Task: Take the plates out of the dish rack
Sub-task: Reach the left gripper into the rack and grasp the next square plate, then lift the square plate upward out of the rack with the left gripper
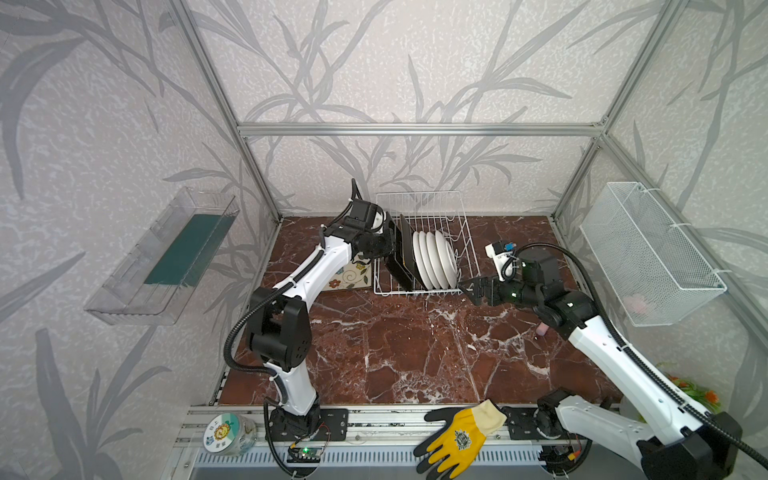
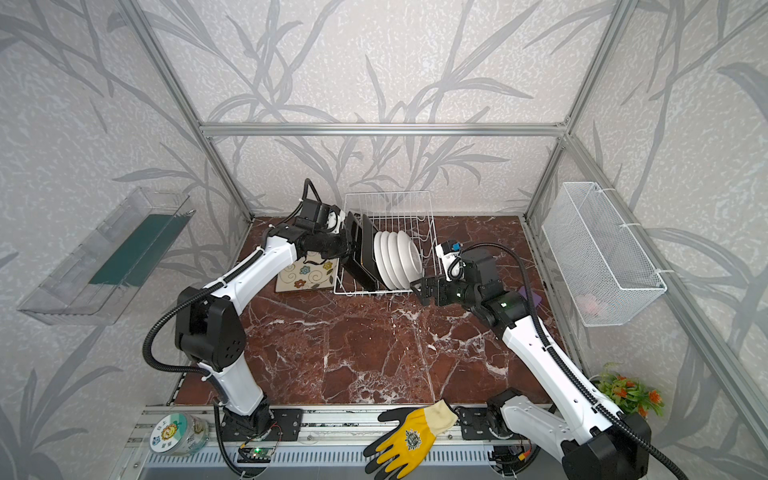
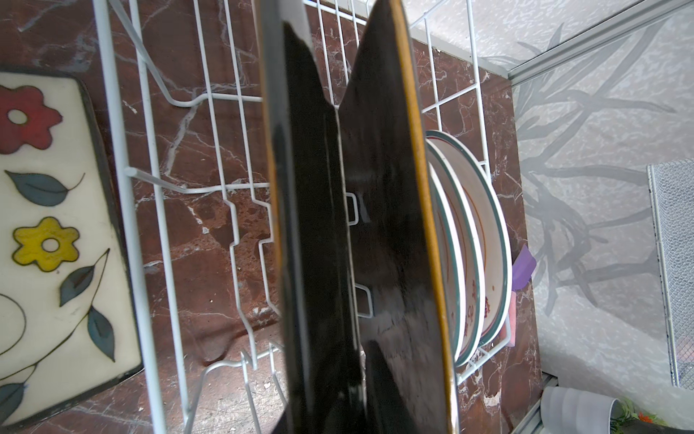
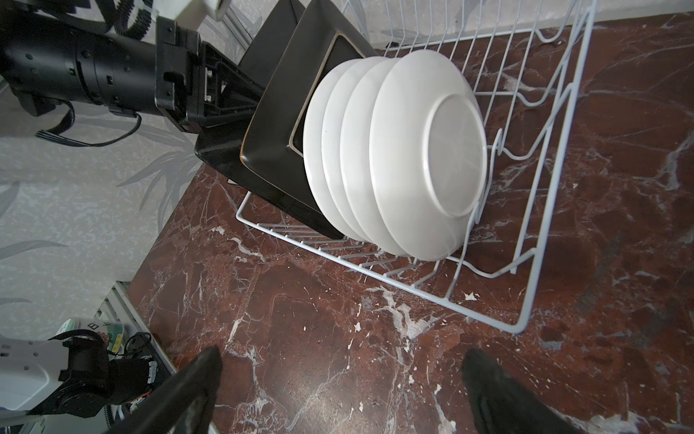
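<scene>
Plates, status: four round plates and two square plates stand on edge in the dish rack at the back of the marble table. A third square plate lies face up on the table, just beside the rack's left side. Judgement: unloading is barely begun.

Step in hand: taking the outermost square plate, at the left end of the row. My left gripper is at its upper edge. The left wrist view shows that plate edge-on in mid-frame, which fits a straddle of the rim, but my fingers do not show there. Whether the jaws are clamped on the glaze or merely set either side of it, I cannot tell.

Notes for doing it well:
- Seat the rim deep between the pads. The black back looks glossy, so probably slippery.
- Lift along the plate's own plane, clear of the prongs. No twisting, or the rack may drag.
- Keep off the neighbouring square plate, which stands close. A nudge could tip the row towards the round ones.
- Likely set-down: on the flat plate beside the rack.

My right gripper: jaws wide apart, empty, over bare table near the rack's front right corner, touching nothing. It could steady the rack if needed.
</scene>
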Motion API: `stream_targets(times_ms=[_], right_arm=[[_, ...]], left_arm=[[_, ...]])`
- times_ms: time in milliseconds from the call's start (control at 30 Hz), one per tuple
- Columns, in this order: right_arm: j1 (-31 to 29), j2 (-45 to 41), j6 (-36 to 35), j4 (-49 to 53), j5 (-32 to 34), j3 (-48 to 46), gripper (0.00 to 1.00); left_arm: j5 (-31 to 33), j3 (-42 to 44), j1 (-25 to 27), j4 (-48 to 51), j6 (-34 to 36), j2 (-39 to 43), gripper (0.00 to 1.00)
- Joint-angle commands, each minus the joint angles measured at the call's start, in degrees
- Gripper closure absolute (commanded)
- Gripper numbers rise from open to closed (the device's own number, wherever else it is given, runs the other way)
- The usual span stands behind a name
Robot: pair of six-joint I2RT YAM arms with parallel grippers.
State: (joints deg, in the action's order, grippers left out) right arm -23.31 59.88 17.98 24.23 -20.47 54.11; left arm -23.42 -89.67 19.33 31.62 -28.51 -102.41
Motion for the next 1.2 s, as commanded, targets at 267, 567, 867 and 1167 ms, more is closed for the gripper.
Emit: stream_targets(times_ms=[267,567,867,1167], right_arm=[[-0.16,-2.12,0.29,-1.2,0.73,-0.63,0.01],[-0.16,-3.69,0.28,-0.24,1.66,-0.67,0.01],[-0.15,-4.24,1.01,-0.52,1.92,-1.04,0.01],[-0.12,-4.59,0.96,-0.58,2.01,-1.28,0.01]], left_arm=[[5.37,0.5,0.0,0.58,0.37,2.5,1.0],[4.78,-3.4,0.0,2.21,-0.56,4.32,1.0],[2.77,-1.66,-0.28,-1.46,-3.87,7.46,1.0],[1.53,-1.76,-0.48,-2.93,-6.22,9.13,1.0]])
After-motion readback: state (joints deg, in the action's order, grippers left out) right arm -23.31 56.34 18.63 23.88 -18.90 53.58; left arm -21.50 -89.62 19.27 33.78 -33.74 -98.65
